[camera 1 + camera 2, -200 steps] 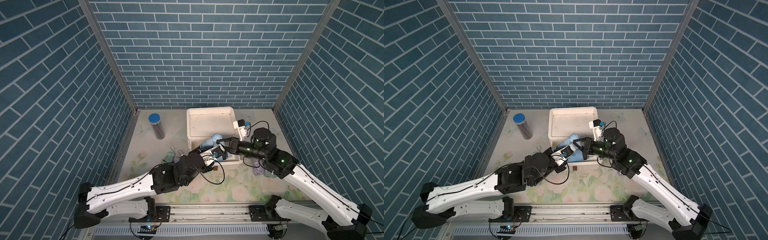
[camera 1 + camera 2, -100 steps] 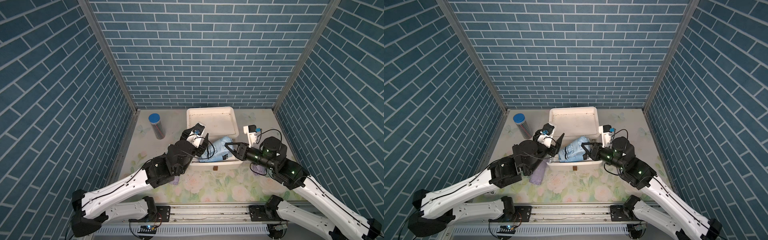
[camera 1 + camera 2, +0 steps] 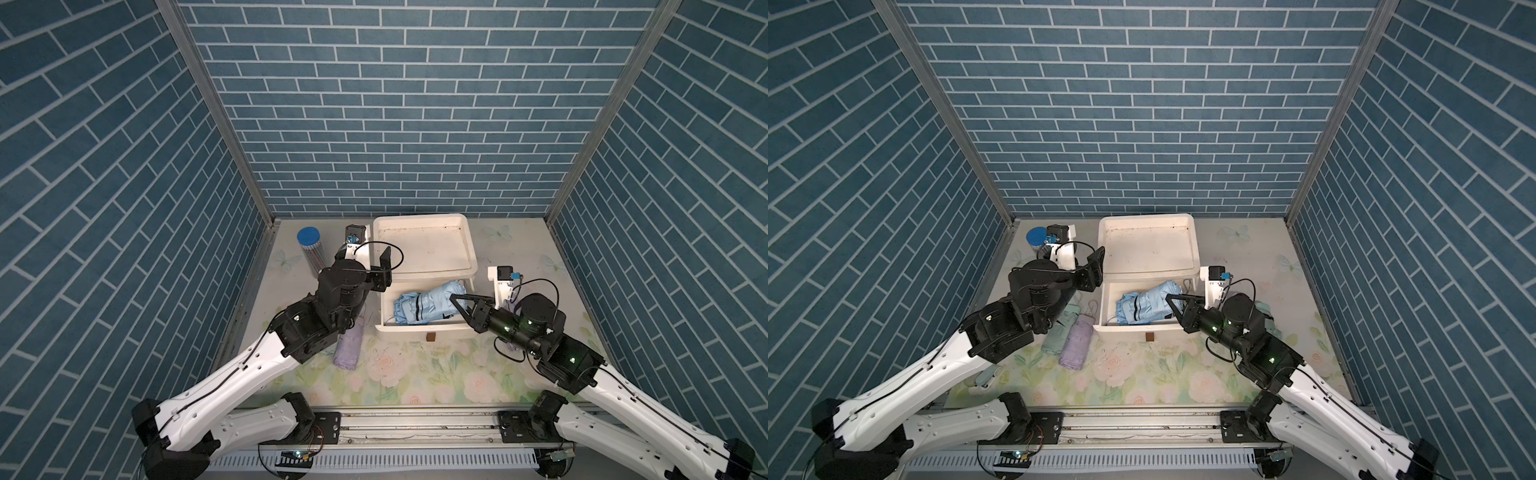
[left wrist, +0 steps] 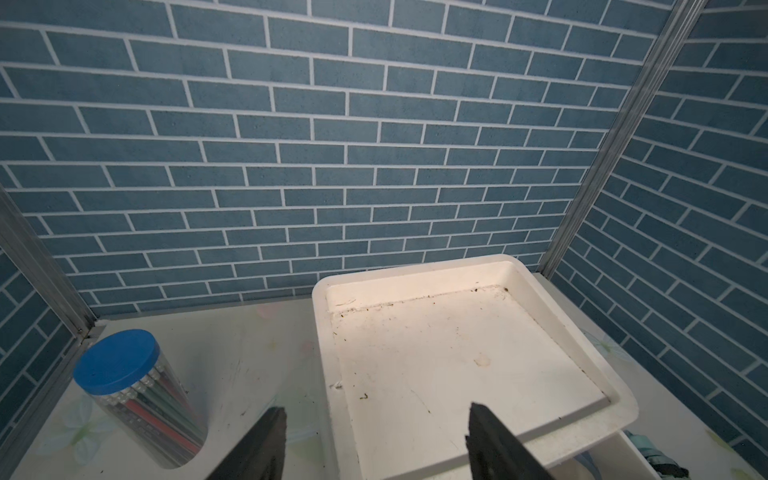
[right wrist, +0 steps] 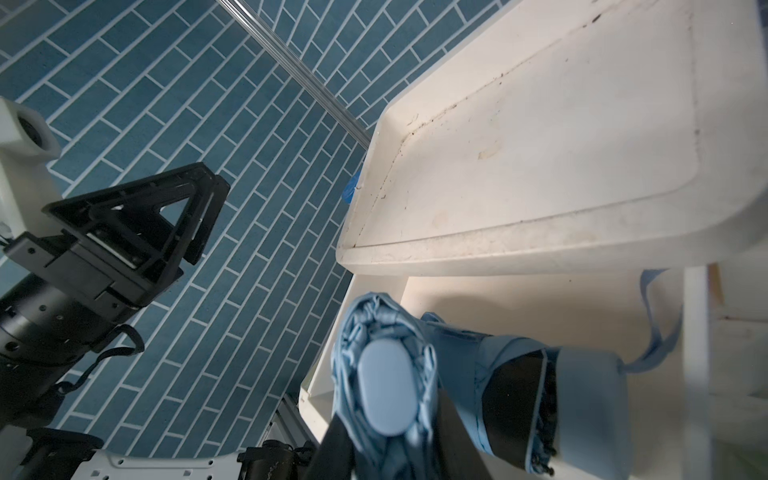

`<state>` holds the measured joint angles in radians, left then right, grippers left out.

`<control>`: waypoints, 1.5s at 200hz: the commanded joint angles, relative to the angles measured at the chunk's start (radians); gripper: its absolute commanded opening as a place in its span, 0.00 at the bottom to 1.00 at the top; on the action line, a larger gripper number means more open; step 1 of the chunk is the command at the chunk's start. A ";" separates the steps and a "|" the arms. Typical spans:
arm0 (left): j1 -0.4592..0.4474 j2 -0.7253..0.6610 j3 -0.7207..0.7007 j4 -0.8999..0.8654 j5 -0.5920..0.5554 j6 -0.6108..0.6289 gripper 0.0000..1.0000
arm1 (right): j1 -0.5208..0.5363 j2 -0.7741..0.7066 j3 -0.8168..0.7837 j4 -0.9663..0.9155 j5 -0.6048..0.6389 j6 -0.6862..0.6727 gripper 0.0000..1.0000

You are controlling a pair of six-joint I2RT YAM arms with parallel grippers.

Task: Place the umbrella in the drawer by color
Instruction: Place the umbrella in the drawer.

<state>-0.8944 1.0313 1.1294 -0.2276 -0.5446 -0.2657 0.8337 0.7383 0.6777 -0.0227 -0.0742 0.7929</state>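
The umbrella [image 3: 419, 307] is matt cloth, the drawer [image 3: 407, 329] plastic.

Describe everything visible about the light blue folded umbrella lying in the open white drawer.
The light blue folded umbrella is soft pleated fabric with dark stripes. Some black lining shows, and it has a smooth rounded cap at one end and a thin strap loop. It lies on its side, slanted, inside the open white plastic drawer. The right claw is shut on its capped end.

Umbrellas clearly seen, four: two blue, purple [image 3: 1077, 345], green [image 3: 1059, 334]; drawer unit [image 3: 1144, 220], one; jar [image 3: 309, 245], one.
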 commanded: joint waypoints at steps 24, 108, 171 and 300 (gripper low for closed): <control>0.008 -0.011 -0.051 -0.024 0.052 -0.090 0.72 | -0.001 0.067 0.061 0.108 0.155 -0.190 0.00; 0.087 0.056 -0.019 -0.049 0.128 -0.167 0.73 | 0.173 0.011 0.057 0.125 0.169 -0.147 0.00; 0.110 0.058 -0.013 -0.064 0.152 -0.178 0.73 | 0.207 0.094 0.025 0.107 0.266 -0.075 0.00; 0.152 0.066 -0.006 -0.091 0.158 -0.179 0.75 | 0.214 0.182 0.321 -0.434 0.404 -0.132 0.69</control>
<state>-0.7586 1.0943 1.0954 -0.2867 -0.3767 -0.4374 1.0363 0.8997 0.9344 -0.3115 0.2790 0.7101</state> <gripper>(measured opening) 0.746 0.719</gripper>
